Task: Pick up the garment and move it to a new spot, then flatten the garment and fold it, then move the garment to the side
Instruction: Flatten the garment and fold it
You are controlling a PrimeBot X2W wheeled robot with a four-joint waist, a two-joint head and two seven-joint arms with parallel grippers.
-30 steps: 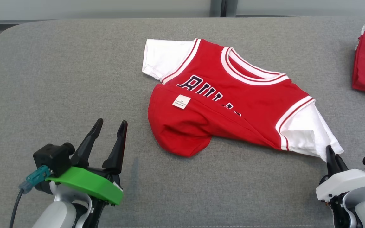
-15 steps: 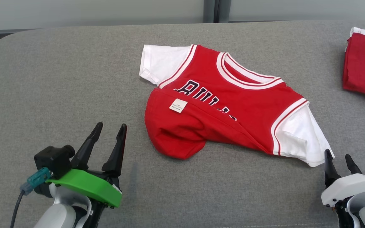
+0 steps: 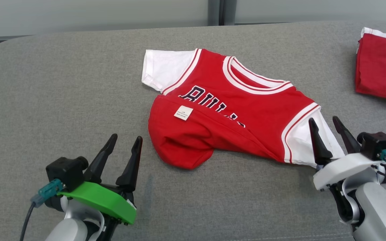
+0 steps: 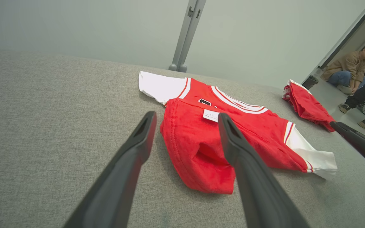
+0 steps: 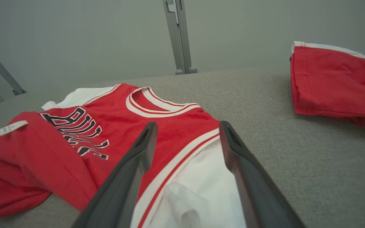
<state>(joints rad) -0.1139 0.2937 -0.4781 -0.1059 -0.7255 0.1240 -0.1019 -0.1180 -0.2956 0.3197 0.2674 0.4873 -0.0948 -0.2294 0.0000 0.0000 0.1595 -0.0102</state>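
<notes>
Looking down from the head camera, you see the small red jersey-style shirt with white short sleeves and dark chest lettering (image 3: 246, 107) lying near the middle of the grey woven fabric surface (image 3: 62, 83). Its collar points away from you. Its lower hem is folded up over the chest, covering part of the lettering, and a small white rectangular label (image 3: 183, 112) shows on the turned-up part.

Your left gripper (image 3: 126, 137) sits on the near left with its two dark fingers spread apart and nothing between them, just short of the shirt's bunched red hem. Your right gripper (image 3: 323, 118) is also spread wide and grips nothing. In the right wrist view its fingers (image 5: 138, 164) stand on either side of the near white sleeve, though you cannot tell whether the tips touch the cloth.

A second folded red cloth with a white edge (image 3: 380, 67) lies well apart at the far right of the surface.
</notes>
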